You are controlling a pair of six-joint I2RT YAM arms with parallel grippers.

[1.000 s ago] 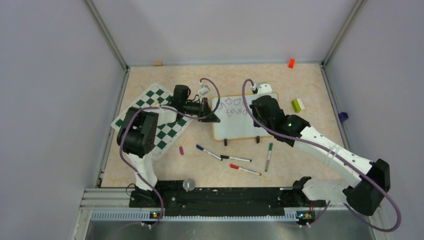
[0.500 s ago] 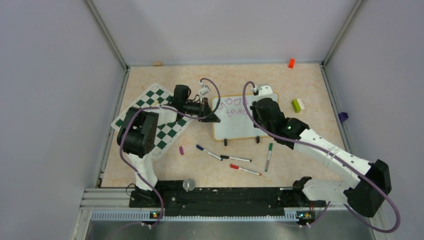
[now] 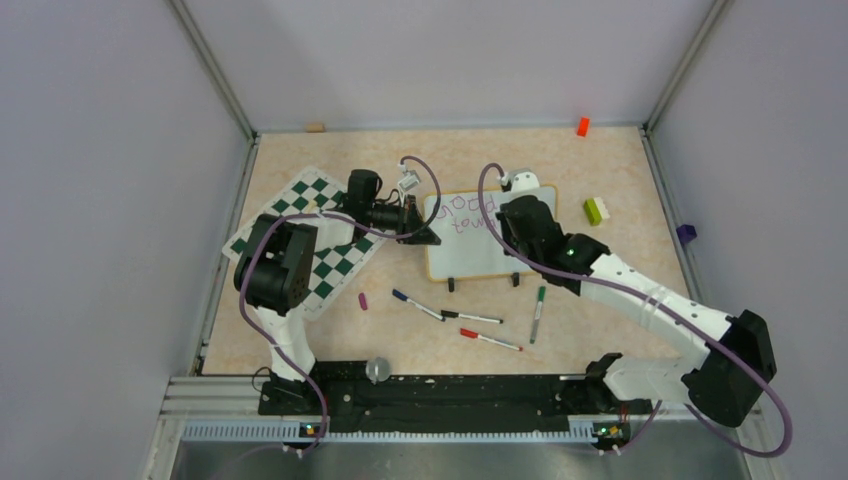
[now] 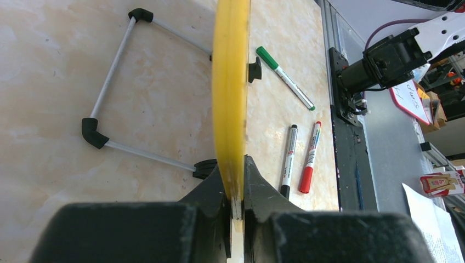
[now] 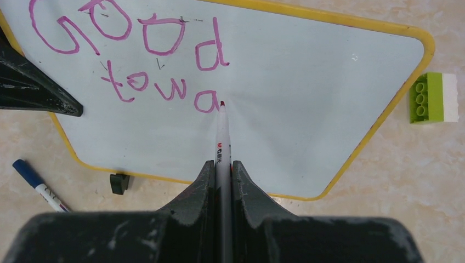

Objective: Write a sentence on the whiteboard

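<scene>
right gripper [image 5: 222, 167], pinching the marker [image 5: 221, 137], is writing the sentence [image 5: 164, 52] mid-word at "towa" on the whiteboard [image 5: 318, 93] mid-table; left gripper [image 4: 236, 183] is clamping its frame; next stroke is probably calling for an "r"

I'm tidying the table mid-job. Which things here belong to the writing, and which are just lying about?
In use: whiteboard, purple sentence, marker in right claw, left claw gripping the board's edge.
Lying about: chessboard mat, green marker, red marker, black marker, blue marker, green brick, red block.
</scene>
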